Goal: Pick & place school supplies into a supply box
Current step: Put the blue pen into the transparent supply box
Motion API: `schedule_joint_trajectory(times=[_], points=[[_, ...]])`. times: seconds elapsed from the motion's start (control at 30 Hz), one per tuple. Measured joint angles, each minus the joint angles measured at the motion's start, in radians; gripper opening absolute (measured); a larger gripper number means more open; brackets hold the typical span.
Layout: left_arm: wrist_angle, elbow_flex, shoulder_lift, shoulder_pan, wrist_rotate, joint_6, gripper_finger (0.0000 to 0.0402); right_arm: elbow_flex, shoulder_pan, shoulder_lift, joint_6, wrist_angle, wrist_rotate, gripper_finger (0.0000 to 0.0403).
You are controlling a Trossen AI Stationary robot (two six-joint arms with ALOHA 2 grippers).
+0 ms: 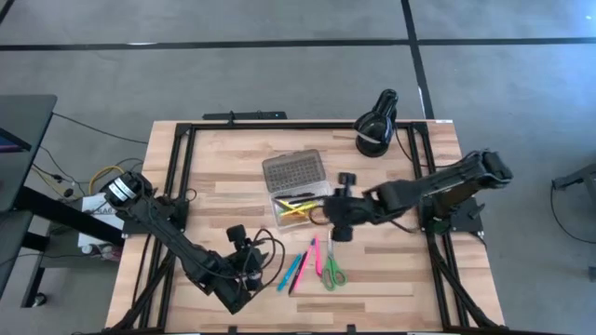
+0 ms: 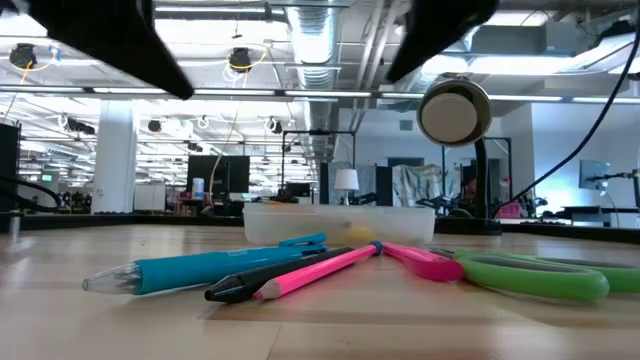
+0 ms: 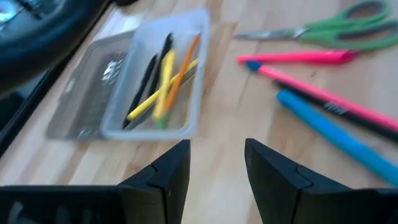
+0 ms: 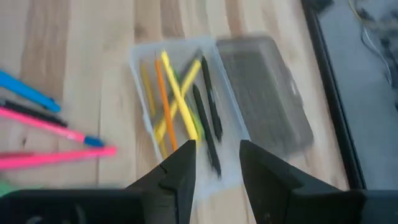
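The supply box (image 1: 300, 208) is a clear tray lying open on the table, with its grey dotted lid (image 1: 292, 171) folded back toward the far side. Yellow, orange, green and dark pens (image 4: 180, 102) lie inside it. On the table nearer the front lie a blue pen (image 3: 339, 134), a dark pen (image 2: 270, 282), a pink pencil (image 3: 311, 90), a pink marker (image 3: 295, 57) and green-handled scissors (image 1: 331, 271). My right gripper (image 4: 217, 165) is open over the tray's right end. My left gripper (image 3: 217, 168) is open and empty, left of the loose pens and near of the box.
A black round lamp-like object (image 1: 376, 121) stands at the table's far edge, right of the box. Black frame rails (image 1: 177, 177) run along the table's left and right sides. Bare wood (image 1: 223, 177) lies left of the box.
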Motion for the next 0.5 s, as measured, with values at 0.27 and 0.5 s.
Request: schedule_joint_trajectory(times=[0.27,0.5], points=[[0.260,0.000,0.026,0.049,0.096,0.268,0.0148,-0.001,0.180,-0.034,0.356,-0.264,0.181,0.0118],[0.338,0.000,0.090,0.109,0.281,0.290,0.0148,-0.058,0.322,-0.025,0.534,-0.311,0.256,0.0118]])
